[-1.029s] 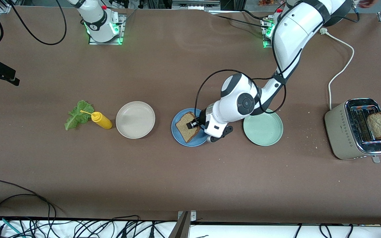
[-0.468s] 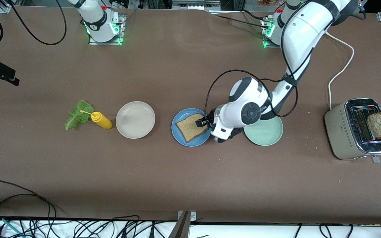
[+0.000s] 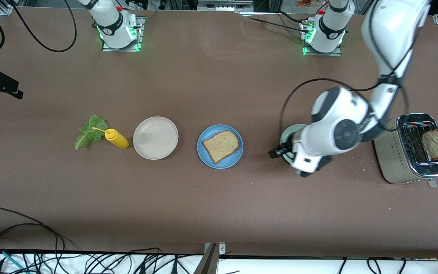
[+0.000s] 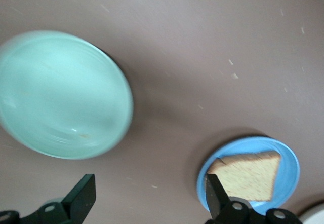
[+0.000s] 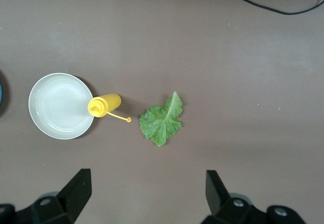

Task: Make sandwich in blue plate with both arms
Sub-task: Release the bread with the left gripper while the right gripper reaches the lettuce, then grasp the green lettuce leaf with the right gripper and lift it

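Now one square slice of brown speckled toast (image 3: 221,146) is lying flat in the round matte blue plate (image 3: 205,154), with blue rim showing all around it; the left wrist view (image 4: 247,175) is catching the same slice, its plate (image 4: 289,173) partly hidden by a finger. Toward the left arm's end of the table, the left gripper (image 3: 278,152) is hanging over the edge of the pale green round plate (image 3: 288,133), its fingers (image 4: 82,198) standing wide with nothing between them, and the left wrist view is showing most of that green plate (image 4: 63,95) while the front view is hiding most of it under the arm. A second slice of brown toast (image 3: 435,144) is sticking up from the beige and chrome toaster (image 3: 388,152), seen only from the front. Toward the right arm's end, the beige round plate (image 3: 155,137), the yellow squeeze bottle (image 3: 116,138) and the ruffled green lettuce leaf (image 3: 89,131) are sitting in a row, bottle just beside the leaf. The right gripper (image 5: 147,196) is waiting high over them, at the left edge of the front view, fingers spread wide and holding nothing. Bare brown tabletop (image 3: 219,205) is lying open nearer the front camera.
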Tool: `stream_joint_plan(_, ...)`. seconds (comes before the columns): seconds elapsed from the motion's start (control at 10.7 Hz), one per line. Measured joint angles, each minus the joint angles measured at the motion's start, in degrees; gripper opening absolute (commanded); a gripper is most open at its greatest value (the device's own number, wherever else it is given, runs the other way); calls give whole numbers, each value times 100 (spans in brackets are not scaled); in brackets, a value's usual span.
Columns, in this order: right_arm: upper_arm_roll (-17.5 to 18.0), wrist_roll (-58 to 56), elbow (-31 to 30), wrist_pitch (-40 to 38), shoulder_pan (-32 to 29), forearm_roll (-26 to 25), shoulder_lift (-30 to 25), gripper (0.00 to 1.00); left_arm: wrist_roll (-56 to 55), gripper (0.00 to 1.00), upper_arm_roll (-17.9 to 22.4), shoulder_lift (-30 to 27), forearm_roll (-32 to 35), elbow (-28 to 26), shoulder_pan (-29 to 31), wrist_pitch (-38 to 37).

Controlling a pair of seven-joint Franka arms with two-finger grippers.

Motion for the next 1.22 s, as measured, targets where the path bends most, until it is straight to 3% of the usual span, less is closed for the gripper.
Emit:
stream_joint_plan(0.28,41,-49,-83,17,15,-1,80,100,1047,100,18,-669,280,18,745,-673)
stream_joint_plan(0.56,18,149,-241,156,-10,-1,586,100,1816,100,22,-1130,803,19,1208,-939)
stream_joint_plan(0.84,-24,1253,-438,562,-45,-4,1142,100,2675,100,21,-1531,1271,43,1396,-1287)
stream_joint_plan(0.94,-22,1706,-609,806,-42,-4,1273,98,3032,100,21,-1630,1272,49,1513,-1392)
stream_joint_plan(1.03,-22,2146,-838,1099,-43,-4,1380,88,3391,100,20,-1684,1272,50,1638,-1486)
stream_joint_plan(1.22,-26,2785,-1268,1600,-52,-4,1528,89,3707,100,17,-1686,1218,48,1732,-1575)
